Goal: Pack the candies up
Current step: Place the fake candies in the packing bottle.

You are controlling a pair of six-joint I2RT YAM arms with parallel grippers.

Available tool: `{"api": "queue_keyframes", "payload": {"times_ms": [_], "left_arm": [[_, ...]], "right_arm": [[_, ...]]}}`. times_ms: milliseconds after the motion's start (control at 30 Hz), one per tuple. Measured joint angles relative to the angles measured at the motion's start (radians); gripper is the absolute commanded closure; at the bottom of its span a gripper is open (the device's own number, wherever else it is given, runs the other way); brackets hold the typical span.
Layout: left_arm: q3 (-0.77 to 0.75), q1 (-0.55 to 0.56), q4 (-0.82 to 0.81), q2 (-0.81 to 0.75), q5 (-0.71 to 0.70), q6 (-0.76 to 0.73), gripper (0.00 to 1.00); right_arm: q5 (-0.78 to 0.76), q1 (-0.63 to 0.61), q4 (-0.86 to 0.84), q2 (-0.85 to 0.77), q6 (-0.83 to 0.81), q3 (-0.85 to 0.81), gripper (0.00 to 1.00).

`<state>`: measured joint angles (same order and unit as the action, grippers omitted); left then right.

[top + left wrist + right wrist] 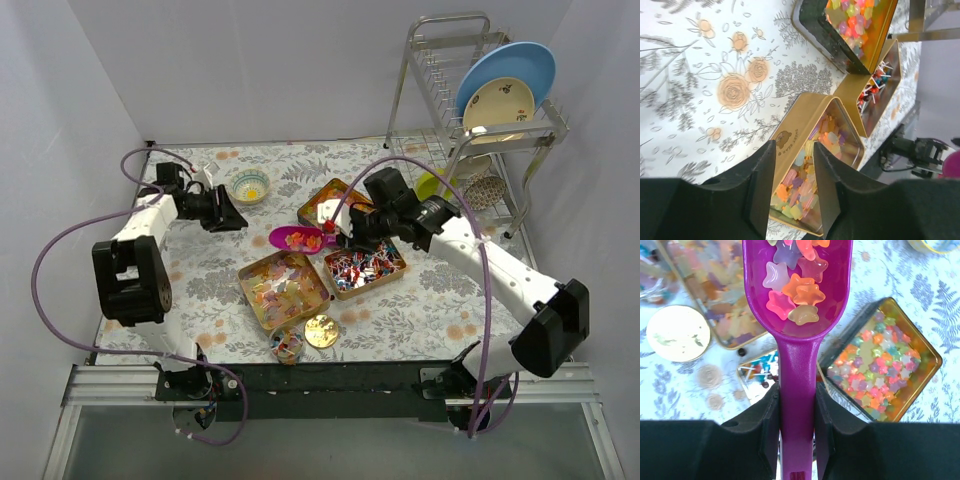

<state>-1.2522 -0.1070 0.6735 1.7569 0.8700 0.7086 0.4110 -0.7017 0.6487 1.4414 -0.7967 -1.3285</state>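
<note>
Candies (795, 290), star-shaped in orange and pink, lie heaped in the magenta scoop (796, 355) at frame centre, amid three open gold tins (243, 284) of sweets on the worktop (430, 300). The right end effector (796, 395) clamps the scoop's handle. The left end effector (228, 212), upper left, gapes empty.

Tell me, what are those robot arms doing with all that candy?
The right arm's tool grips a magenta plastic scoop loaded with bright star-shaped jellies. It holds the scoop in the air between the square gold tin of jellies and the gold tin of pale gummies. The left arm's tool is open and empty, off to the side. Near the front, a small round clear jar with some candies inside sits beside a round gold lid.
</note>
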Motion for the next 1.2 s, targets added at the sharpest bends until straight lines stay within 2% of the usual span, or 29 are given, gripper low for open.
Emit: {"api": "queue_keyframes", "payload": {"times_ms": [133, 300, 500, 1000, 1200], "left_arm": [[0.031, -0.030, 0.000, -0.122, -0.063, -0.005, 0.62], [0.153, -0.067, 0.000, -0.289, -0.112, -0.016, 0.61], [0.261, -0.093, 0.008, -0.410, -0.135, -0.041, 0.61], [0.328, -0.119, -0.002, -0.506, -0.156, -0.063, 0.60], [0.330, -0.120, -0.021, -0.506, -0.153, -0.049, 0.60]], "right_arm": [[-0.052, -0.098, 0.074, -0.055, -0.021, 0.013, 0.99], [-0.119, -0.244, 0.199, -0.066, -0.060, 0.016, 0.99], [-0.180, -0.341, 0.307, -0.047, -0.099, 0.016, 0.99], [-0.364, -0.494, 0.476, 0.098, -0.154, -0.065, 0.99], [-0.466, -0.539, 0.555, 0.186, -0.149, -0.158, 0.99]]}}
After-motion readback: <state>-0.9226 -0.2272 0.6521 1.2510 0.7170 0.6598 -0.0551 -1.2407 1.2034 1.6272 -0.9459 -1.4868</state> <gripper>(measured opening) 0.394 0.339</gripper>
